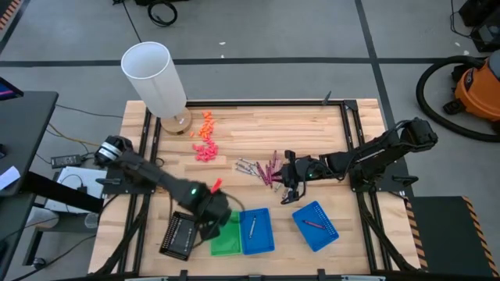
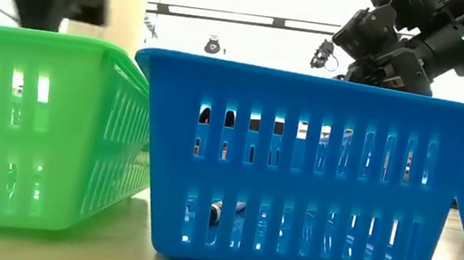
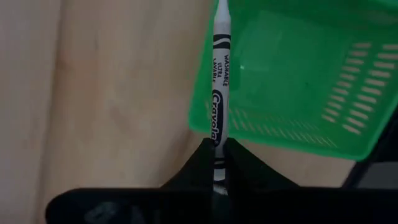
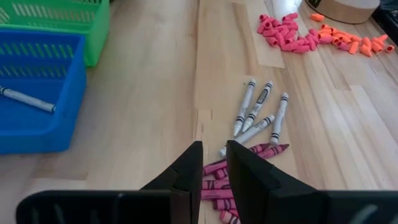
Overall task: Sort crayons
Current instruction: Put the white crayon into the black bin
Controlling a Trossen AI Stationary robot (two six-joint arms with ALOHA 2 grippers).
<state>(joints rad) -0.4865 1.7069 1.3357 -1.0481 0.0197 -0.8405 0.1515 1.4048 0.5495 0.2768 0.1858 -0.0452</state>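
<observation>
My left gripper (image 1: 212, 217) is shut on a silver-grey crayon (image 3: 219, 81) beside the green tray (image 3: 298, 74), at the table's near left. My right gripper (image 4: 214, 158) is open by a narrow gap just above the magenta crayons (image 4: 214, 177) of the loose pile (image 1: 262, 168) at mid table. Several silver-grey crayons (image 4: 258, 115) lie flat next to them. One silver-grey crayon (image 4: 25, 98) lies in the middle blue tray (image 1: 256, 230). One magenta crayon lies in the right blue tray (image 1: 316, 225). My left gripper pinches the silver-grey crayon by one end (image 3: 217, 155) between its two fingers. The crayon sticks out sideways, across the line of the fingers. Its free end (image 3: 221, 12) shows in front of the green tray's rim. It looks clear of the table.
A black tray (image 1: 178, 234) stands left of the green tray. Chunky orange and pink bits (image 1: 205, 140) lie at the far left, near a white cylinder on a wooden base (image 1: 156, 78). In the low view the green (image 2: 37, 124) and blue (image 2: 299, 165) trays fill the foreground.
</observation>
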